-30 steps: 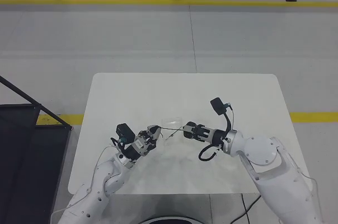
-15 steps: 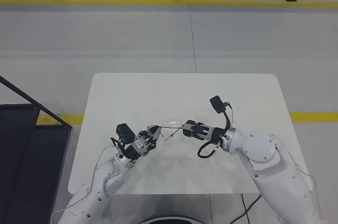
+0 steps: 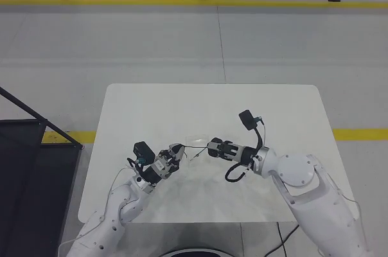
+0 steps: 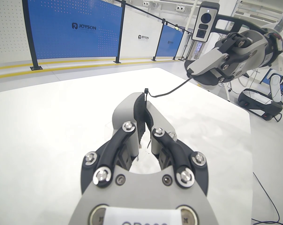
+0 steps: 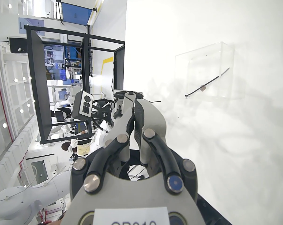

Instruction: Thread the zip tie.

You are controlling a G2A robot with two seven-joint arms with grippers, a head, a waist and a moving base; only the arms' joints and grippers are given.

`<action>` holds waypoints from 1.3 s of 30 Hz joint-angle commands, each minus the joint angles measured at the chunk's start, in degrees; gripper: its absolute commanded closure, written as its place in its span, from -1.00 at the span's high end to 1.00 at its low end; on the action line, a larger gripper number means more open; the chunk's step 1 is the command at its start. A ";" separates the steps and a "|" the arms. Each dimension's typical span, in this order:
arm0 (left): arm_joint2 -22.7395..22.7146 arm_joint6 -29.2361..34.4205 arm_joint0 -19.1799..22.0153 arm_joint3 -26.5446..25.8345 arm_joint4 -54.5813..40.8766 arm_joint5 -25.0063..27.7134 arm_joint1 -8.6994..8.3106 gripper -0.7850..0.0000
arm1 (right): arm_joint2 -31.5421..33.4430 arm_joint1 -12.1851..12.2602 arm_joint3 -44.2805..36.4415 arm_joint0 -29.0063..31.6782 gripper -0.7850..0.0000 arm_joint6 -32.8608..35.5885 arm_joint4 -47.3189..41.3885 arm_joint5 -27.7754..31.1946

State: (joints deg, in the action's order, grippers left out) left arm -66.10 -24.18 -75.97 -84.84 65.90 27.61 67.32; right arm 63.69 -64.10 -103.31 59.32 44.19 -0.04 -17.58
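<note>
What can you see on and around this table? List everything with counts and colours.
white rectangular table: 1, white, under both arms.
clear plastic box: 1, see-through, on the table near its middle.
black plastic zip tie: 1, black, held in the air between the two arms.
second black zip tie: 1, black, lying within the clear box.
black framed panel: 1, black, on the floor beside the table.
yellow floor lines: 2, yellow, one passing behind the table, one farther off.
left fingers: 2, grey with black pads, shut on the held tie.
right fingers: 2, grey with black pads, shut on the same tie's far end.
</note>
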 commanded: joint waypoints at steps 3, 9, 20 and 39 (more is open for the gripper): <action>0.00 0.00 0.00 0.00 0.00 0.00 0.00 -1.00 | 0.54 0.03 -0.17 0.70 -1.00 -0.31 -0.88 1.64; 0.00 0.00 0.00 0.00 0.00 0.00 0.00 -1.00 | 1.01 -0.02 -0.23 1.48 -1.00 -1.09 -2.13 3.49; 0.00 0.00 0.00 0.00 0.00 0.00 0.00 -1.00 | 1.61 -0.01 -0.65 3.04 -1.00 -1.66 -3.37 7.68; 0.00 0.00 0.00 0.00 0.00 0.00 0.00 -1.00 | 1.57 -0.30 -0.05 3.91 -1.00 -2.93 -5.60 12.10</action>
State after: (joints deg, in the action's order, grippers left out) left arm -66.10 -24.18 -75.97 -84.84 65.90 27.61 67.32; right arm 65.27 -64.35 -103.41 63.18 41.53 -5.32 -5.86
